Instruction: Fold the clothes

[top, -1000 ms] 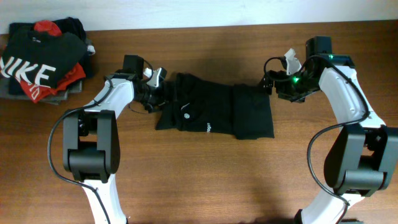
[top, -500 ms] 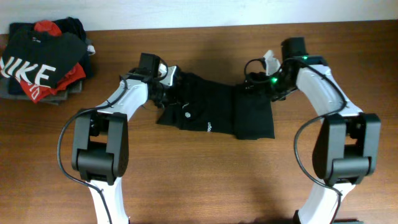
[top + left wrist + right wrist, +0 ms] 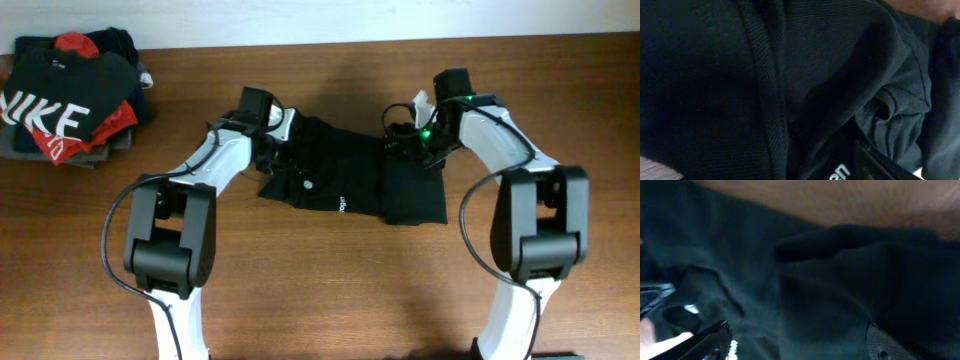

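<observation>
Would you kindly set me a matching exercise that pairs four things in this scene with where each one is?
Things:
1. black T-shirt
2. pile with the NIKE shirt
3. left arm
4. right arm

Places:
A. far left corner of the table
B. tip at the T-shirt's far right edge
C. lying at the table's middle
D. tip at the T-shirt's far left edge

Pairs: 1-C, 2-A, 3-D, 4-B.
</observation>
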`<state>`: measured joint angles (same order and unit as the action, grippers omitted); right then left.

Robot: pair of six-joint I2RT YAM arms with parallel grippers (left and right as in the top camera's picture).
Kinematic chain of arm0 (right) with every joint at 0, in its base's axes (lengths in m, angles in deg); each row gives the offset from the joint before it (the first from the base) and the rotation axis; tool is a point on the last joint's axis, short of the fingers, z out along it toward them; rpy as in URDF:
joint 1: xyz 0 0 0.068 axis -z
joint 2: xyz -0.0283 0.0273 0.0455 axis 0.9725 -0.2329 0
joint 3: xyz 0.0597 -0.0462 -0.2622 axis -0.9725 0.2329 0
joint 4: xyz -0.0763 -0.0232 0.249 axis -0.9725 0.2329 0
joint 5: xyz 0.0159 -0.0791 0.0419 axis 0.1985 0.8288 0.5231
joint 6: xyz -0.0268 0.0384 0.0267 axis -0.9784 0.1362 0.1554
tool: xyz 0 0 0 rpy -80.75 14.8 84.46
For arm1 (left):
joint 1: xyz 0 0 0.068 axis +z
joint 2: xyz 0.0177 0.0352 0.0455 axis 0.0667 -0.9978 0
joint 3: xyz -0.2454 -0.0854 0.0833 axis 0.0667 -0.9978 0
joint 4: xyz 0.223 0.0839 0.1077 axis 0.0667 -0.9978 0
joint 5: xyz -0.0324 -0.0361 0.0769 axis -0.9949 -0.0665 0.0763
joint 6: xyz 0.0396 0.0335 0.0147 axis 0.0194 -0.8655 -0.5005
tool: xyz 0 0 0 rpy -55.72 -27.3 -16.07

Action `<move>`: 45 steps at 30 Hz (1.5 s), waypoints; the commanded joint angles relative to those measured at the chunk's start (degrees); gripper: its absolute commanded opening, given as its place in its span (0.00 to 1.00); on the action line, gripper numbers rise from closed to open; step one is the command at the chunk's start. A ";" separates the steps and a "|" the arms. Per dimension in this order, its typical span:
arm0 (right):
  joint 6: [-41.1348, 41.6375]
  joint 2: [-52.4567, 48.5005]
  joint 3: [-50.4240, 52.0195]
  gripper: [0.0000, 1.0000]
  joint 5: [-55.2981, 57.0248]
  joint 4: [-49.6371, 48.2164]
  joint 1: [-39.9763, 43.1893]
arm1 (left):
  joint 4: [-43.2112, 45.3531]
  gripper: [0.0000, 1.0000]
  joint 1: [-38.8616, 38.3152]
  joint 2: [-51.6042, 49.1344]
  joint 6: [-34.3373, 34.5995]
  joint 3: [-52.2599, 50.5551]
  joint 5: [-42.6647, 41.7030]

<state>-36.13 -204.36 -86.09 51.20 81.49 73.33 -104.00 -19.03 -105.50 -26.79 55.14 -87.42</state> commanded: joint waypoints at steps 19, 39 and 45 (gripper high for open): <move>0.61 -4.96 0.50 0.89 -2.32 0.92 -0.33 | 1.11 0.00 -4.76 -3.21 2.97 -1.84 5.14; 3.56 -1.68 0.44 0.99 2.38 0.83 -0.15 | -14.32 0.00 9.84 0.28 -4.87 4.37 14.38; 5.16 1.97 0.20 0.99 4.20 0.61 -0.17 | -17.33 0.00 14.19 1.03 -5.25 4.76 16.90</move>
<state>-32.35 -205.65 -86.47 51.53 82.15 72.65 -120.30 -8.12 -105.67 -30.44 59.14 -77.28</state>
